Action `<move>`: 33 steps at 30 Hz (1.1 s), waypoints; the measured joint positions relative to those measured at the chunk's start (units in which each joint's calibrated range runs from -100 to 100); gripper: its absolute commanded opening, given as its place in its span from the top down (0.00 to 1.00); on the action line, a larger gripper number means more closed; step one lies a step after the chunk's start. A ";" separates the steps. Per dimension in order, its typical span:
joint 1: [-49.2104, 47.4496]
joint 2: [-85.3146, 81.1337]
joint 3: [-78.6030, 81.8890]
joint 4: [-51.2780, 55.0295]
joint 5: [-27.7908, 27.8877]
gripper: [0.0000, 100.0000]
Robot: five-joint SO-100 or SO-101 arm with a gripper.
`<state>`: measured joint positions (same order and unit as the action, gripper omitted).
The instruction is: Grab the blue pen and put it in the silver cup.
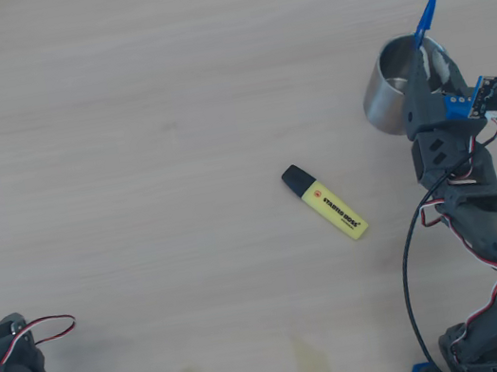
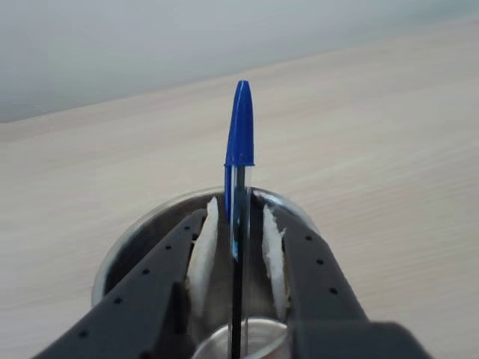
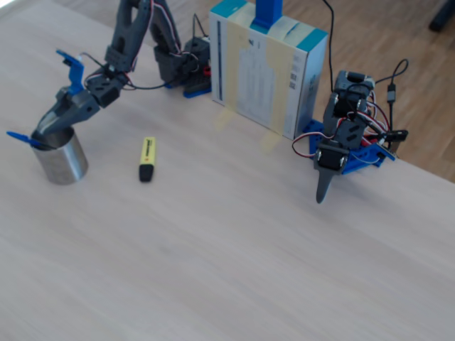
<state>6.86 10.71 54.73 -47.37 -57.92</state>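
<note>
Fixed view, left to right, we list:
- Pen (image 3: 20,137): capped end jutting left over the cup's rim.
- Cup (image 3: 62,158): upright on the table (image 3: 234,241).
- Gripper (image 3: 50,128): over the cup's mouth.
- Highlighter (image 3: 147,158): lying flat, right of the cup.
- Box (image 3: 266,67).
- Second arm (image 3: 341,142): idle.

Wrist view: fingers (image 2: 206,250) slightly parted; the pen (image 2: 239,149) stands between the pads, and we cannot tell whether they touch it.

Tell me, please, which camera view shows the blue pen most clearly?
The wrist view: the blue pen fills the centre, cap up, barrel between the jaws over the silver cup. The overhead view shows only its small cap past the rim; the fixed view shows just a tiny blue tip.
</note>
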 measured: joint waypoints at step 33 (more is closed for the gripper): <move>-4.43 -2.08 -0.36 5.88 -0.21 0.60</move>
<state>2.42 8.63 54.37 -41.49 -58.12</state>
